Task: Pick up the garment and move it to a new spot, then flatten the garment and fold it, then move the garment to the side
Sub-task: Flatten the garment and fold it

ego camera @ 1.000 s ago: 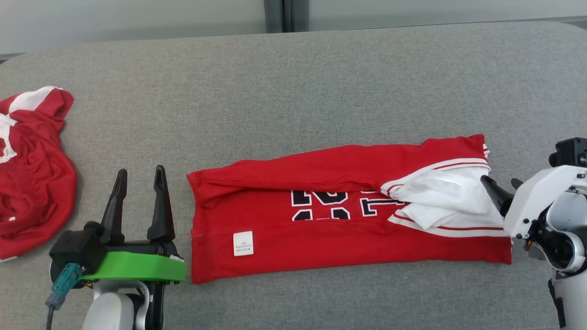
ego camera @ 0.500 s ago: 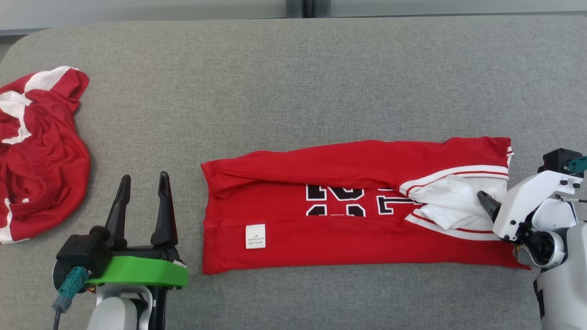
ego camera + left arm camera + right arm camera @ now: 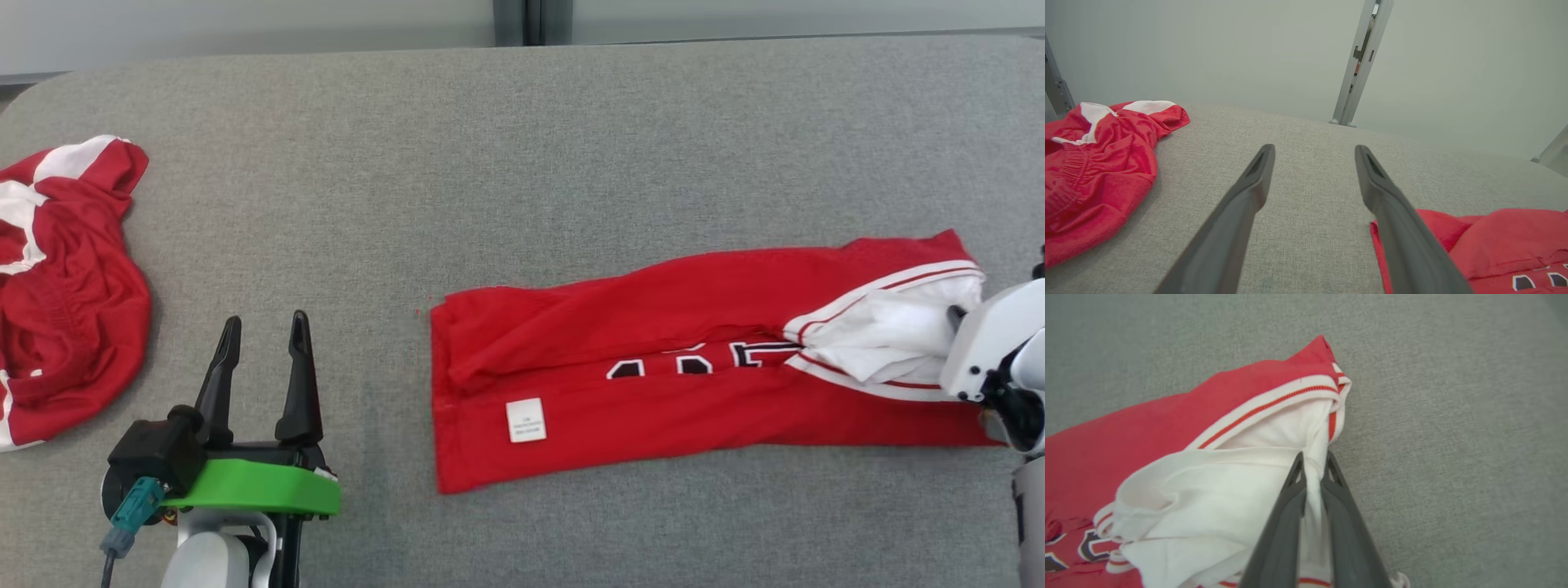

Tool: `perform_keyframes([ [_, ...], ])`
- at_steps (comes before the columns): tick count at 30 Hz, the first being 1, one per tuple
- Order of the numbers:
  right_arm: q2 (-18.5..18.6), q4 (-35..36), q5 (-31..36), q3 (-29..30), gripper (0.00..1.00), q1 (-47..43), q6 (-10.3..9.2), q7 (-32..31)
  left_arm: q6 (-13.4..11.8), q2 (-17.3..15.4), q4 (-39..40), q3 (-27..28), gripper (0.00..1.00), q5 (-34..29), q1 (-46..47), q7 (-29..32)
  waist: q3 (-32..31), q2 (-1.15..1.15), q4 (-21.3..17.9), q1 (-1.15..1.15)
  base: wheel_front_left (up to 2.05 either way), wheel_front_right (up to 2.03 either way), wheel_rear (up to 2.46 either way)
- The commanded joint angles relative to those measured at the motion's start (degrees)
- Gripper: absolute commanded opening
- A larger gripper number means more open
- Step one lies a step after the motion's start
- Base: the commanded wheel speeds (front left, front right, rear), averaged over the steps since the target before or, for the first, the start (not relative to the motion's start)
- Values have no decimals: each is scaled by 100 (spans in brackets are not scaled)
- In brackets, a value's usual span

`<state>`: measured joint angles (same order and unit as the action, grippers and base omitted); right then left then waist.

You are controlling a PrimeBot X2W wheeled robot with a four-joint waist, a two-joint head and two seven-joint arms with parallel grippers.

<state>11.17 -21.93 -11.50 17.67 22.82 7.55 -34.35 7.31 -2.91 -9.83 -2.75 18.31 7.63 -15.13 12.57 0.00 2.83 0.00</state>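
Nearest us, our left hand rests wide open and empty. Beyond it, our right hand pinches tight the white end of the folded garment, which lies on the bench toward its right. We judge this is the folding step, and next it calls for a steady, low pull.

What is covered, cropped or unreadable

A red flap folded over the garment covers most of its black-and-white lettering, so it cannot be read, and the print on its white label is too small to make out. In the head view the right claw is almost wholly hidden between white cloth and its pale wrist housing, which the picture's right edge cuts. At the surface's left edge, a second red garment runs off the picture.
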Motion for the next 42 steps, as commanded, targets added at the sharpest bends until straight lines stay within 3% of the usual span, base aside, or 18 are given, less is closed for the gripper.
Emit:
perform_keyframes([
  [1, 145, 137, 91, 124, 0, -8, -12, 16, 26, -2, -7, 7, 100, 42, -99, 0, -63, 0, -63, 0, 0, 0, 0],
  [7, 547, 617, 341, 452, 0, -150, -11, -92, 26, -2, 19, -26, 100, 54, -161, 0, -169, 0, -193, 0, 0, 0, 0],
  [12, 581, 1125, 409, 255, 0, -322, -11, -249, 26, -4, -3, -12, 100, 61, -211, 0, -258, 0, -275, 0, 0, 0, 0],
  [24, 177, 1825, -154, -1755, 0, -439, -9, -445, 27, -3, -20, -26, 100, 46, -236, 0, -347, 0, -363, 0, 0, 0, 0],
  [34, -474, 1122, -487, -3221, 0, 37, -9, -282, 27, -8, -28, -75, 100, 85, -139, 0, -283, 0, -159, 0, 0, 0, 0],
  [42, -737, 466, -722, -3758, 0, 284, -9, -22, 27, -4, -71, -185, 100, 144, -79, 0, -237, 0, 74, 0, 0, 0, 0],
])
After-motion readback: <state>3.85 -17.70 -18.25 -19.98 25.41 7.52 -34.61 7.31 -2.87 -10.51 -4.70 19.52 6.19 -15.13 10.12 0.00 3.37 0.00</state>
